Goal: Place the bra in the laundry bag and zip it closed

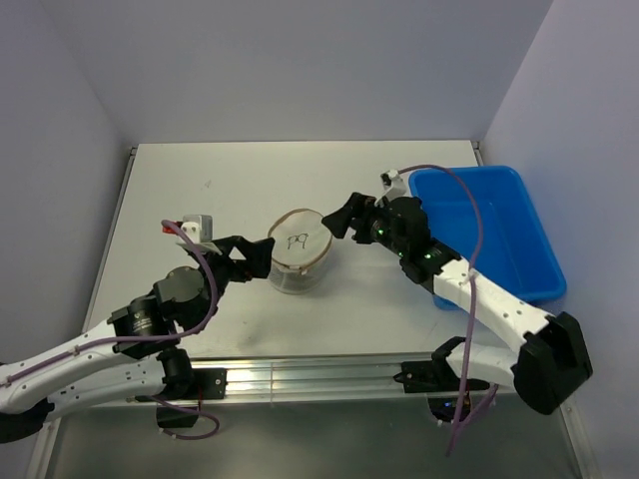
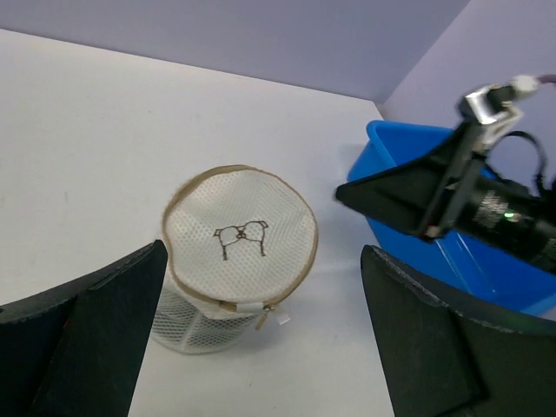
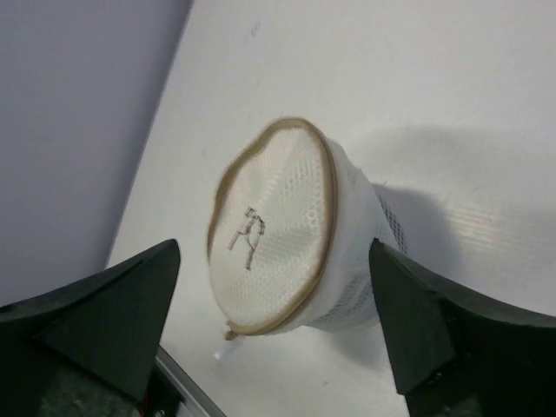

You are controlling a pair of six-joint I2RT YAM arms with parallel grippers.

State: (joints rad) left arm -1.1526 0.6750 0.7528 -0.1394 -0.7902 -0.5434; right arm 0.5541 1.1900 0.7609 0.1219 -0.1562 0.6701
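The laundry bag [image 1: 298, 261], a round cream mesh drum, stands upright mid-table with its lid down. The lid carries a small dark mark [image 2: 241, 237], and the tan zip runs round its rim to a pull [image 2: 260, 318] on the near side. My left gripper [image 1: 252, 259] is open just left of the bag and not touching it. From the right, my right gripper [image 1: 340, 222] is open and a little apart from it. In both wrist views the bag [image 2: 239, 261] [image 3: 282, 234] lies beyond the spread fingers. The bra is out of view.
A blue plastic bin [image 1: 534, 249] sits at the right edge of the table, behind the right arm, and its corner [image 2: 382, 148] shows in the left wrist view. Purple walls close in the table on three sides.
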